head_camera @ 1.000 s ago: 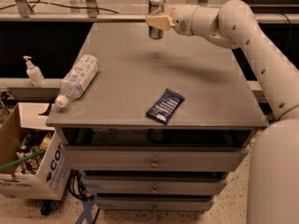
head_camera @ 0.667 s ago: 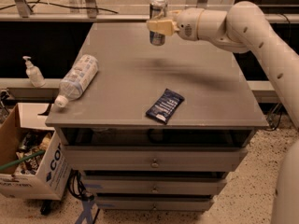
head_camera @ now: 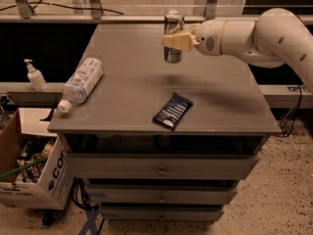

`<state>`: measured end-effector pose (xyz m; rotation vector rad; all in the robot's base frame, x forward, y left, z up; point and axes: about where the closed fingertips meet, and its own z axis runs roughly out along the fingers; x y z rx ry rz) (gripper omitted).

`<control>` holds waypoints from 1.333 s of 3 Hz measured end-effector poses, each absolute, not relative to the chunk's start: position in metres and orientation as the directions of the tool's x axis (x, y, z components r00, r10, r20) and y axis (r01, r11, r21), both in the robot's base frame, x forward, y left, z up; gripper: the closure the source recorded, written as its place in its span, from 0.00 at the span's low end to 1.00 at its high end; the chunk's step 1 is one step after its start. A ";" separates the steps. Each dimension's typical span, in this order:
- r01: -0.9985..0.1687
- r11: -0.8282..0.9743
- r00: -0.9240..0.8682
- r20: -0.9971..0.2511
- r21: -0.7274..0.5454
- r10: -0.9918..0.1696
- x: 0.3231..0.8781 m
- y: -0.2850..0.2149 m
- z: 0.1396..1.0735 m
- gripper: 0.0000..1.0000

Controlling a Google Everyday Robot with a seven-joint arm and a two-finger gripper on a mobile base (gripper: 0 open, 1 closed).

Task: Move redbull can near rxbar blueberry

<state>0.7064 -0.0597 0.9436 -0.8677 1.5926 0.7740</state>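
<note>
The fingers (head_camera: 172,41) of the gripper (head_camera: 170,40) are closed around the middle of the redbull can (head_camera: 173,19) and hold it upright. The gripper is over the far part of the counter (head_camera: 225,106), a little right of its middle line. The white arm (head_camera: 254,33) reaches to it from the right side of the picture.

The can seems to be lifted off the surface, and a soft shadow lies on the counter below and to the right of it. The rxbar blueberry (head_camera: 172,111) lies flat near the front edge of the counter, well apart from the can and on the near side of it.

Compared with the frame just before, the can and the gripper have moved slightly to the right, at almost the same height. The bar has not moved. The plastic bottle (head_camera: 80,82) also lies as before, on its side at the left edge of the counter, with the cap toward the front corner.
</note>
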 end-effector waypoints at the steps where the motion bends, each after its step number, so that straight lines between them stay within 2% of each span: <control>1: -0.843 0.533 -0.166 -0.977 0.068 -0.138 0.681 -0.068 0.933 1.00; 4: -0.813 0.566 -0.245 -0.962 0.134 -0.124 0.637 -0.094 0.881 1.00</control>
